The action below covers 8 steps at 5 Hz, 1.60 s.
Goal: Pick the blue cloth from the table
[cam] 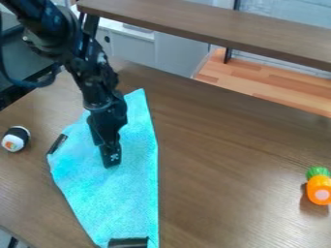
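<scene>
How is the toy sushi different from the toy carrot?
The toy sushi is mostly black and white; the toy carrot is orange with a green top. The sushi is stubbier than the carrot. The sushi lies closer to the blue cloth than the carrot does. Both lie on the brown table.

Toy sushi (15,138), toy carrot (319,187), brown shelf (213,26)
</scene>
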### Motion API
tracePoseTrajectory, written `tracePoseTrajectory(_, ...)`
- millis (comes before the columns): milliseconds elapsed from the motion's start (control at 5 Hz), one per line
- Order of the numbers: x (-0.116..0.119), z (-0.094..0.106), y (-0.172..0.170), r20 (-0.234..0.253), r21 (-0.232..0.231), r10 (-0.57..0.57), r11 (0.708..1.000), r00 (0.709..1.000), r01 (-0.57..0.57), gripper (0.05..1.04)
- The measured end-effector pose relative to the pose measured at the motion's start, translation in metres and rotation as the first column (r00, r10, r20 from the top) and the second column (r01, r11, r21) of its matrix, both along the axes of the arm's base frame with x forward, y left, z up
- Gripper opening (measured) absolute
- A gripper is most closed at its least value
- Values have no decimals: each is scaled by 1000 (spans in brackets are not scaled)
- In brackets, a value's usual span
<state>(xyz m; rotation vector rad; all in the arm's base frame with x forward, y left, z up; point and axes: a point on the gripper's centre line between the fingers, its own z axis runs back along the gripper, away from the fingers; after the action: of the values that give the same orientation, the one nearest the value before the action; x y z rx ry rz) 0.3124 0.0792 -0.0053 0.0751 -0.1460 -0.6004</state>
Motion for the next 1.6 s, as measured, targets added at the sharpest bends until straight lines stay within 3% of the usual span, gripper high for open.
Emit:
tracePoseTrajectory(600,28,-5,-23,-22,6,8,1000,1000,-8,1001)
tracePoseTrajectory(1600,114,-8,-133,-59,-10,29,1000,998,-29,1001)
